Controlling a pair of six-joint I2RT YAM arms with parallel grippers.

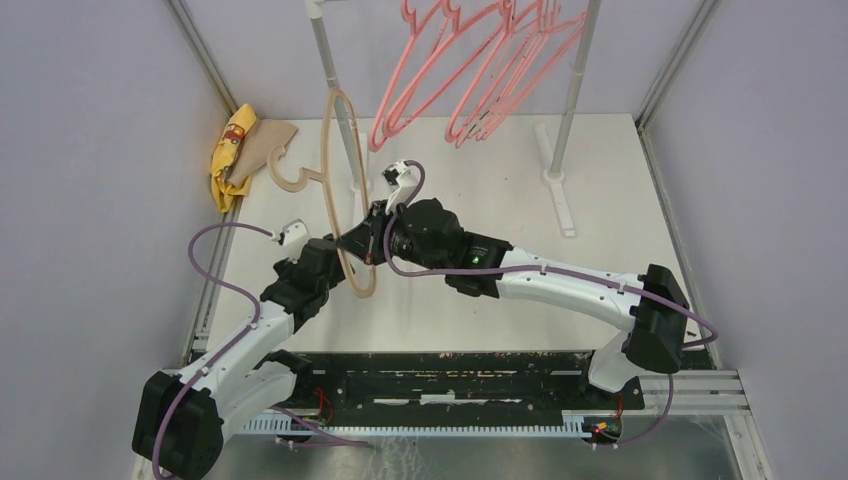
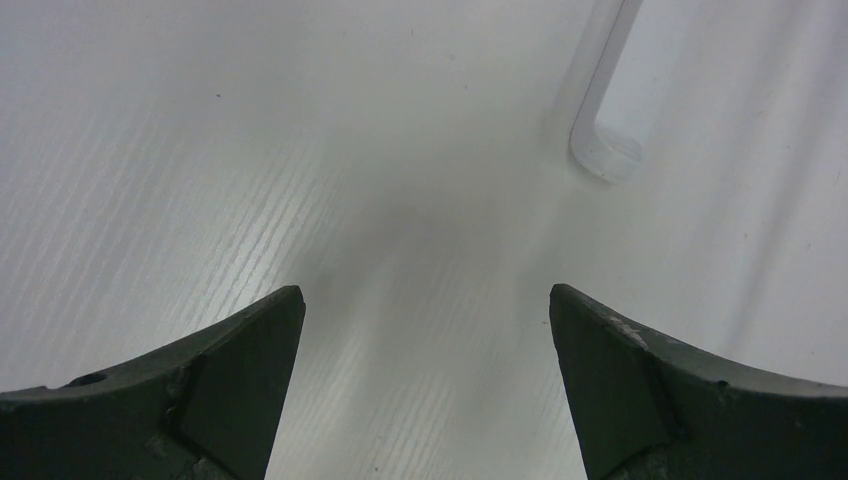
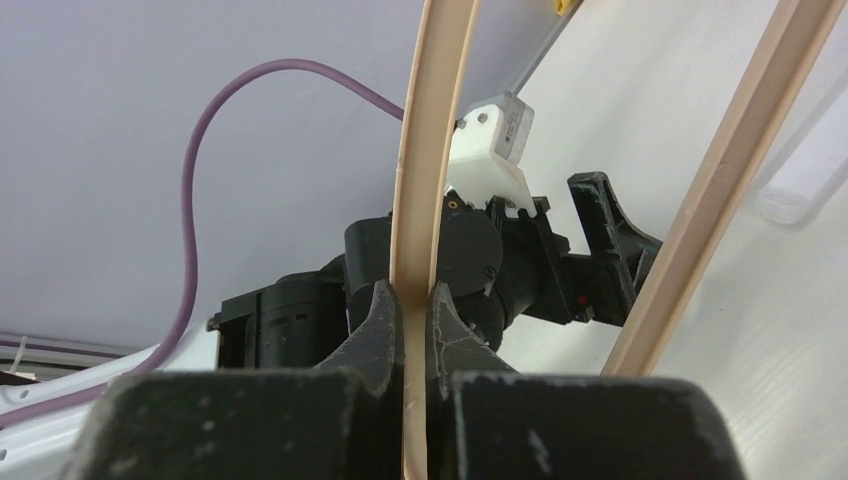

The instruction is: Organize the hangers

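When I looked down from above, the right pincer (image 1: pixel 368 232) was clenched on the tan hanger (image 1: pixel 323 160). It held the hanger up above the bench (image 1: pixel 480 190), near the left pole (image 1: pixel 335 60) of the white rack. The hanger's hook pointed left, toward the yellow cloth (image 1: pixel 235 150). The pink hangers (image 1: pixel 470 70) hung in a bunch on the rack's top bar. The left pincer (image 1: pixel 335 250) sat low, just beside the tan hanger, and I could not see it touching anything.

From the left wrist, the two fingers (image 2: pixel 240 380) were spread wide with only bare bench between them. A white rack foot (image 2: pixel 600 140) lay further off.

From the right wrist, that pincer's fingers (image 3: pixel 380 330) squeezed one thin side of the tan hanger. The other side ran up to the right. The left arm sat behind it, its pincer let go.

I think the step was getting the tan hanger onto the bar with the pink ones. Next, the right arm would need to lift it higher, turn the hook toward the bar and drop it over. The grip was on a thin side, so the hanger might swing or twist.
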